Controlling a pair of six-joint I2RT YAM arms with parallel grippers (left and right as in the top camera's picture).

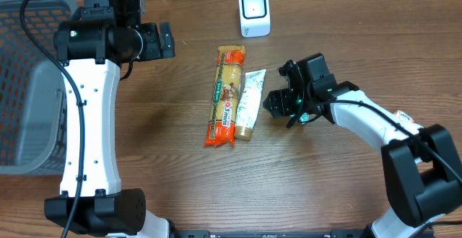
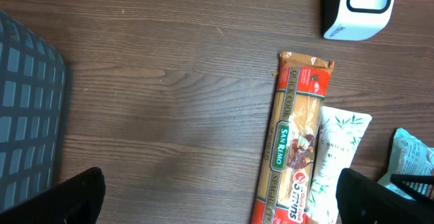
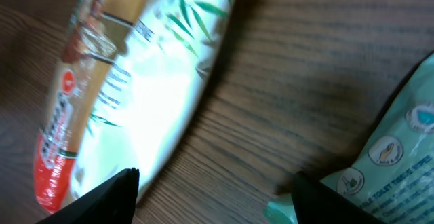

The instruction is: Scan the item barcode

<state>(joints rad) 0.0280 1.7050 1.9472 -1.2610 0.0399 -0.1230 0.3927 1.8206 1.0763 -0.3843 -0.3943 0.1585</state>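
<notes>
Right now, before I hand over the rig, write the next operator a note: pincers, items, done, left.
Left pincer: open, empty, above bare table left of the pasta packet.
Right pincer: open, empty, low between the white tube and a teal packet.
Scanner: at the far side, nothing in front of it.
Done: no scan evident. Left: grasp an item, show its barcode to the scanner.

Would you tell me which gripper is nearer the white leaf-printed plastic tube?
Right. The right gripper sits just beside the white tube; the left gripper hangs well away, toward the grey mesh basket.
</notes>
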